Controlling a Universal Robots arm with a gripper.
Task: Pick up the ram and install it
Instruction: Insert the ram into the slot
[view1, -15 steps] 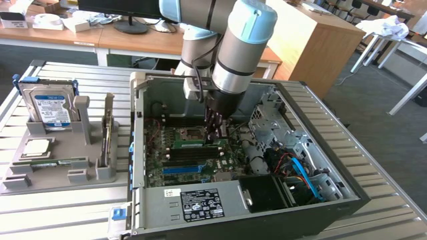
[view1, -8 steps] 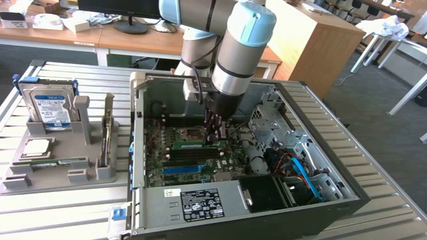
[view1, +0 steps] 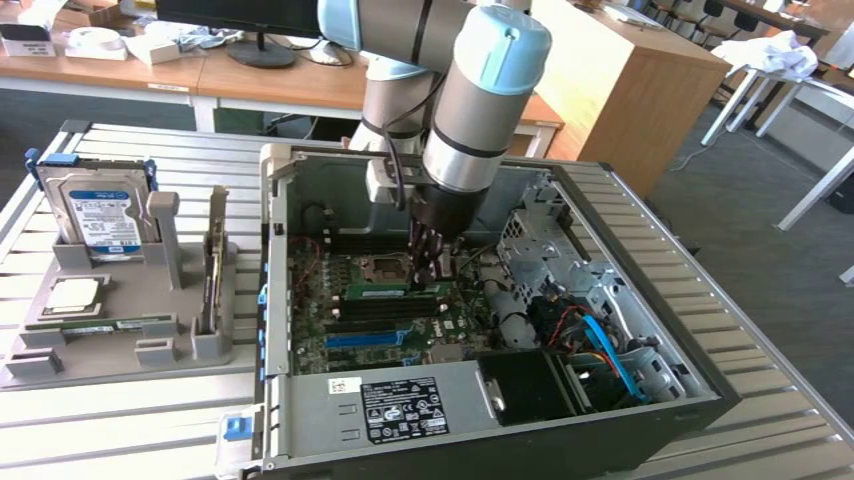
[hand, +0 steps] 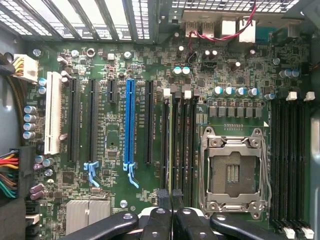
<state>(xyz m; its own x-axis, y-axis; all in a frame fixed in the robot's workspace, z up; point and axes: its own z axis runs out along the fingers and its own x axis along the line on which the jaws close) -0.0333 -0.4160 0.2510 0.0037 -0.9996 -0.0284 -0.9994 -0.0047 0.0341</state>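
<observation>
One long thin green RAM stick (view1: 394, 290), mid exterior frame, on green mobo (view1: 314, 310); black gripper (view1: 435, 275) jaws together atop its frame-right end. I'd press straight down, no tilt.

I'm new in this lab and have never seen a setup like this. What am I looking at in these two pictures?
The thick grey-and-blue tube is a robot arm. The exterior view comes from a camera standing apart from it. The arm reaches down into an open computer case lying on a slatted metal table. At its tip is a gripper, closed on the ram, a thin green memory stick, down at the motherboard. The wrist view comes from a camera on the arm's wrist, looking at that motherboard. The black fingers show in front of it, near the empty processor socket. At the exterior view's left, a grey holder carries a hard drive and a processor chip.
</observation>
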